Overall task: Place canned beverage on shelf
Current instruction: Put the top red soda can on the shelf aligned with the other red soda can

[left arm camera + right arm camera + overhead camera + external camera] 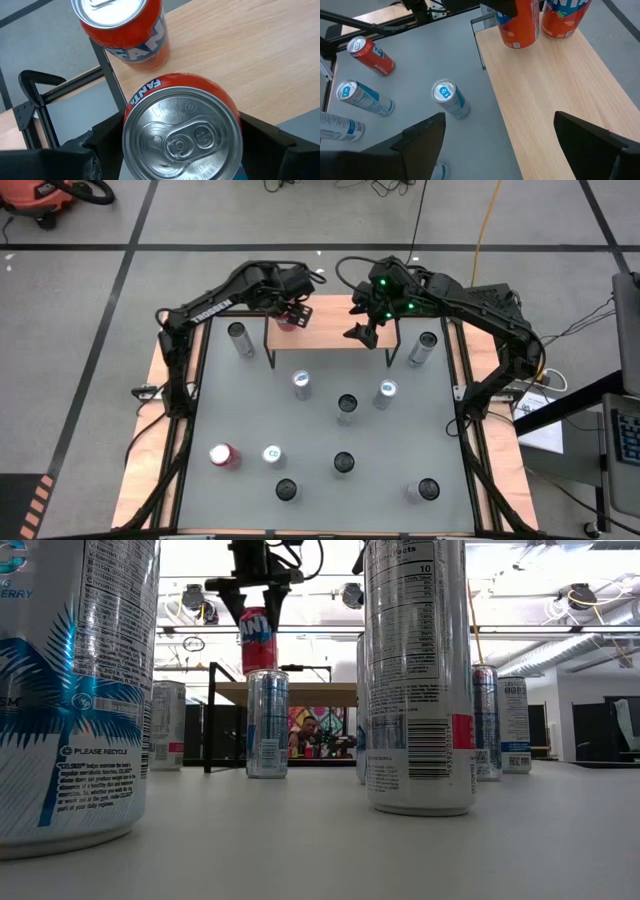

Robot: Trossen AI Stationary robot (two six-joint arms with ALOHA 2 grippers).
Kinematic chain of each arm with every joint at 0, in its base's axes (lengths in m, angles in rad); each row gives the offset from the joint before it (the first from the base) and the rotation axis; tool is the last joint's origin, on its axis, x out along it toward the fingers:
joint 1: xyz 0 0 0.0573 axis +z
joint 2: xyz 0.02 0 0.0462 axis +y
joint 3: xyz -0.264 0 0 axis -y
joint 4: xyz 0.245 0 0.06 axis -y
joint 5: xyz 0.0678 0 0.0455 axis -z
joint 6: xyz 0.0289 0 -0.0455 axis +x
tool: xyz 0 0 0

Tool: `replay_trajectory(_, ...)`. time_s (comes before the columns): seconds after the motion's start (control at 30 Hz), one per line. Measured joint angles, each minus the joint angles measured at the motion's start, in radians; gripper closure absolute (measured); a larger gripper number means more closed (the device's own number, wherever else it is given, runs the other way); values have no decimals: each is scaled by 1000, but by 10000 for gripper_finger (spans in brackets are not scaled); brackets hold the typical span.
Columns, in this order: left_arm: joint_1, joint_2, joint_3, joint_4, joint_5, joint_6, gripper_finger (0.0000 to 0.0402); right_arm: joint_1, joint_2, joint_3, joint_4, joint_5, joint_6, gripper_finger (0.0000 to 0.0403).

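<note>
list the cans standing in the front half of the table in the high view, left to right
red can → white-topped can → dark-topped can → dark-topped can → silver can

I see grey floor [90, 280] crossed by dark lines, a red vacuum [45, 200] in one corner, bright ceiling lights [580, 595] overhead.
</note>
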Motion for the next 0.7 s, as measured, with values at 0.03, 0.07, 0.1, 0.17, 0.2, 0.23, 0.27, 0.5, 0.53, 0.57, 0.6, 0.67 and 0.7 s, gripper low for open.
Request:
replay_trajectory(0.03,0,4,0,-1,-1,0,103,0,0,0,-3,0,-4,60)
replay_trajectory(0.07,0,9,0,-1,-1,0,102,0,0,0,-6,0,-8,60)
replay_trajectory(0.1,0,13,0,-1,-2,0,102,0,0,0,-13,0,-10,60)
replay_trajectory(0.17,2,14,-1,-4,-2,1,102,0,0,0,-28,0,-13,60)
replay_trajectory(0.2,2,14,-1,-5,-2,1,101,0,0,0,-33,0,-15,60)
replay_trajectory(0.23,3,13,-1,-6,-2,1,101,0,0,0,-40,0,-16,60)
replay_trajectory(0.27,4,13,-4,-5,-3,0,101,0,0,0,-46,0,-16,60)
replay_trajectory(0.5,30,13,-9,-8,8,23,100,0,0,0,-54,-2,-16,60)
replay_trajectory(0.53,33,13,-9,-7,16,23,100,0,0,0,-55,-3,-16,60)
replay_trajectory(0.57,36,13,-9,-7,23,21,100,0,0,0,-57,-4,-16,60)
replay_trajectory(0.6,38,13,-9,-7,24,20,100,0,0,0,-60,-4,-16,60)
replay_trajectory(0.67,40,13,-9,-7,24,20,100,0,0,0,-63,-4,-16,60)
replay_trajectory(0.7,42,13,-9,-8,24,21,100,0,0,0,-63,-4,-16,60)
